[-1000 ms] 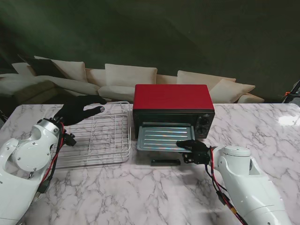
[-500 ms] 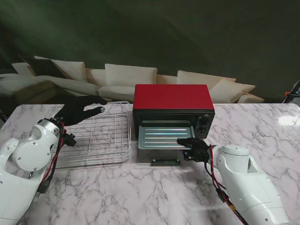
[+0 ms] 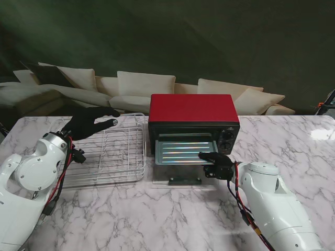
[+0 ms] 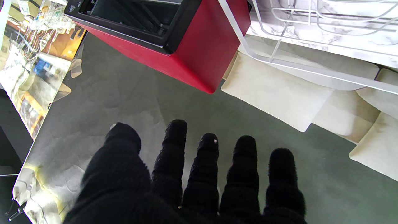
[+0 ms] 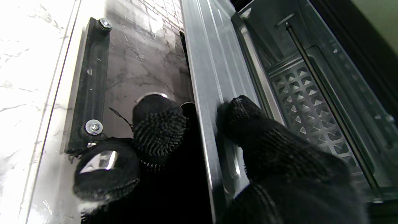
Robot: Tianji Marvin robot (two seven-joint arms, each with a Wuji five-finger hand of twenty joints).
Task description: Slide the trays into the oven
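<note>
Your right hand (image 3: pixel 217 166) pinches the tray (image 3: pixel 183 152) rim between thumb and fingers (image 5: pixel 160 130) at the oven (image 3: pixel 192 121) mouth; your left hand (image 3: pixel 86 123) hovers, fingers spread, over the rack (image 3: pixel 112 151).

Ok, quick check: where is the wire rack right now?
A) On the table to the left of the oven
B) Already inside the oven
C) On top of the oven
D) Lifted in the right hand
A: the wire rack lies flat on the marble table left of the red oven, while the right hand is at the metal tray in the oven's mouth.
</note>
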